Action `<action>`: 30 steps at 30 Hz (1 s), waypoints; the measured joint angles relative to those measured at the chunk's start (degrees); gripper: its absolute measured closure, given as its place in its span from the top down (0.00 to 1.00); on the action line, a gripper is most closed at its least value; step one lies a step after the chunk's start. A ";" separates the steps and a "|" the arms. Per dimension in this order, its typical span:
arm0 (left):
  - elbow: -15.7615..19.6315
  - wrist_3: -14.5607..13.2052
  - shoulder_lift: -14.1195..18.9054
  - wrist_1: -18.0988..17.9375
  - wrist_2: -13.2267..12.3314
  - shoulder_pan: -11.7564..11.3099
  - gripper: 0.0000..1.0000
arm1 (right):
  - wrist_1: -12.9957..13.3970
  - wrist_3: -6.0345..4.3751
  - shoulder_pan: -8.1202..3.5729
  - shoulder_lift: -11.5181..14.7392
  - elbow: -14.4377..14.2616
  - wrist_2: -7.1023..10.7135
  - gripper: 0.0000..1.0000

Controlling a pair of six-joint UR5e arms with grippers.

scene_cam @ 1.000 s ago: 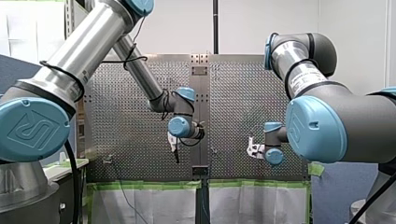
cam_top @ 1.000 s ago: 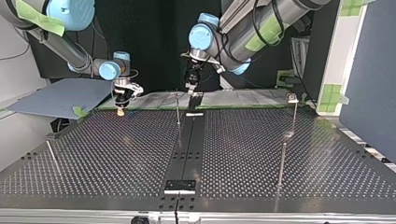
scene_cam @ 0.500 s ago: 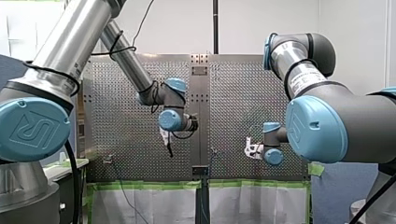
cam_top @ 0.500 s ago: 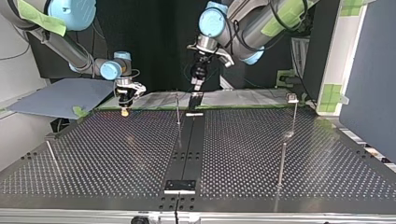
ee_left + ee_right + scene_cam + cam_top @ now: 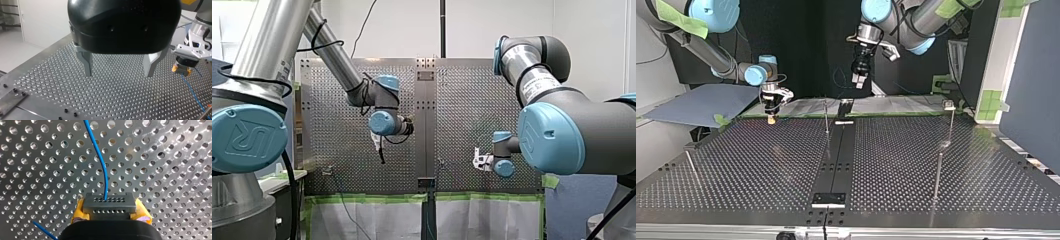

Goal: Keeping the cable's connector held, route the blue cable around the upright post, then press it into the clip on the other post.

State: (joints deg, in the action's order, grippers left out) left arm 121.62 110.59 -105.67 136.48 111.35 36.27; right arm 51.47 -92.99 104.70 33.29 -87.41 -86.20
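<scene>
Arms: two in play. My left arm [image 5: 331, 56] comes in high from the front view's left, and my right arm [image 5: 532, 70] sits low at its right.
Left tool: my left gripper [image 5: 118, 75] hangs in the air well above the table [image 5: 916, 165]. Its two metal fingers [image 5: 87, 63] are spread wide, with only bare plate between them.
Right tool: my right gripper [image 5: 771, 118] is down close to the plate, near the far edge at the top view's left. Its two yellow pads [image 5: 78, 212] are clamped on the connector [image 5: 109, 203], one on each side.
Connector count: one grey block with two rows of small holes, squeezed between those pads.
Cable: there is one blue cable [image 5: 100, 157]. It leaves the connector's face and curves away over the holes ahead of the right gripper. A second short blue stretch lies beside that gripper, and I cannot tell how it joins.
Posts: four thin rods stand in the top view. They are a middle post [image 5: 826, 117] by the dark centre strip [image 5: 838, 155], a far right post [image 5: 952, 127], a near right post [image 5: 937, 172] and a leaning left post [image 5: 692, 167].
Clip: one small fitting [image 5: 949, 105] tops the far right post. The top of the near right post is too small to read.
Gap: the held connector is apart from the middle post, towards the top view's left.
</scene>
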 joint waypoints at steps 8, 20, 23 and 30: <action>4.40 -0.83 4.40 -0.56 0.30 -0.04 1.00 | -0.11 0.12 -0.18 -0.03 -0.01 0.12 0.00; 9.71 -0.90 9.71 -2.93 0.14 -0.28 1.00 | -0.14 -0.09 -0.49 -0.09 -0.01 0.14 0.00; 9.88 -0.91 9.87 -3.02 0.14 -0.29 1.00 | -0.14 -0.10 -0.50 -0.09 -0.01 0.14 0.00; 9.92 -0.90 9.91 -3.05 0.13 -0.30 1.00 | -0.13 -0.11 -0.50 -0.10 -0.01 0.14 0.00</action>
State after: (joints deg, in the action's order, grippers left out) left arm 131.53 109.68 -95.76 133.43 111.49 35.97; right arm 51.34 -93.09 104.20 33.19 -87.42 -86.05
